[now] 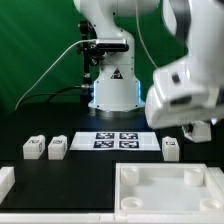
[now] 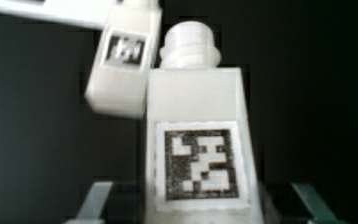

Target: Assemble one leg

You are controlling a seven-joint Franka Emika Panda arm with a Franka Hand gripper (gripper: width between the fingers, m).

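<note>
One small white blocky plastic leg [image 2: 194,120], tagged, is held between the gripper's fingers [image 2: 98,200].

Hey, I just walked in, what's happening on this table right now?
The robot arm is reaching down at the exterior view's right. Its end effector straddles a small white plastic block leg with a black-and-white tag. Dark gaps show on both sides, but it is closed on the leg, gripping it. Two other such legs lie loose at the exterior view's left, and the large white square tray sits in front.
</note>
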